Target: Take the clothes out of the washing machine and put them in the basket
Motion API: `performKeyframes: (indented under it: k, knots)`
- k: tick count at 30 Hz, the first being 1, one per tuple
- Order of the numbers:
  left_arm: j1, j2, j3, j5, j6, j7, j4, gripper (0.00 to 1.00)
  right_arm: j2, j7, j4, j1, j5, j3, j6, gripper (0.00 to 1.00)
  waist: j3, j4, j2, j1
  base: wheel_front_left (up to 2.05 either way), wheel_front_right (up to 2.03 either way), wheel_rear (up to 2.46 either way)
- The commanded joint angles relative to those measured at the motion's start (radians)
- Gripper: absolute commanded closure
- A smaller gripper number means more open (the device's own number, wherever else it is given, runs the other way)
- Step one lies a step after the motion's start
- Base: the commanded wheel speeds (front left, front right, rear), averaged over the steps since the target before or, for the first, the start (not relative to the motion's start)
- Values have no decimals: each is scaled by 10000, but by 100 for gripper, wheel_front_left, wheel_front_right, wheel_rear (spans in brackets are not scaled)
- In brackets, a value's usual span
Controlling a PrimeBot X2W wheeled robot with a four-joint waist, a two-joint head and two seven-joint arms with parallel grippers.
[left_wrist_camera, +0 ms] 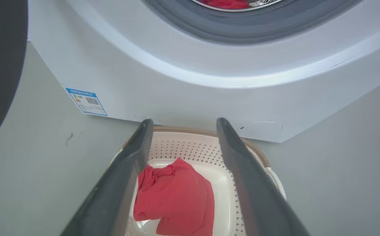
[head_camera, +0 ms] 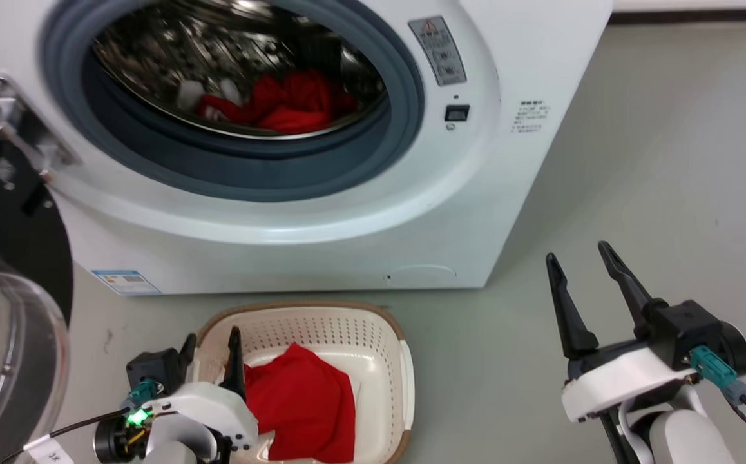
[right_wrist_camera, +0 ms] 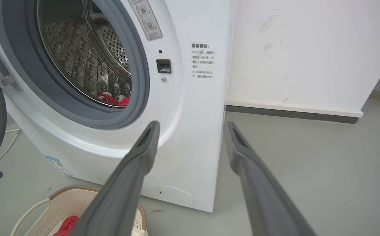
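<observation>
Left gripper [head_camera: 212, 335], open and empty, sits over the basket [head_camera: 405, 380] so clothes [head_camera: 302, 399] land inside; right gripper [head_camera: 577, 254], open and empty, waits beside the washing machine [head_camera: 476, 212]

The floor [right_wrist_camera: 308, 157] was smooth and grey. Beyond the right gripper [right_wrist_camera: 191, 126] stood a white wall [right_wrist_camera: 308, 49] with a few scuff marks [right_wrist_camera: 265, 24] and a dark strip [right_wrist_camera: 291, 114] along its bottom.

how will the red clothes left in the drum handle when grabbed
Probably floppy: the clothes lie crumpled in a heap, so they'll drape and trail. Likely light, like the thin garment slumped in the basket. They look bunched together, so one pinch may drag several.
</observation>
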Motion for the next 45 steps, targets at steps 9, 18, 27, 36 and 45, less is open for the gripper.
performKeyframes:
  k: [9,18,27,36,45]
  knots:
    - [782,-239,370,1162,15,-25,-3156,0,4,245,-354,524,-277,-582,-7,0,-737,361,-1,1,0,0,0]
    - [160,-307,390,1550,54,-24,-4515,0,4,406,-593,520,-312,-760,-7,0,-684,364,-1,1,0,0,0]
    - [-1568,-204,562,1820,-93,-25,-3887,0,4,334,-665,199,-134,-466,-7,0,14,-78,-1,1,0,0,0]
    - [-3849,467,756,1745,-481,-25,-2123,0,4,44,-587,-349,158,-8,-7,0,1429,-960,-1,1,0,0,0]
    - [-6400,1543,568,1792,-718,-10,319,0,5,-496,-163,-985,590,641,-7,0,2721,-1986,-1,1,0,0,0]
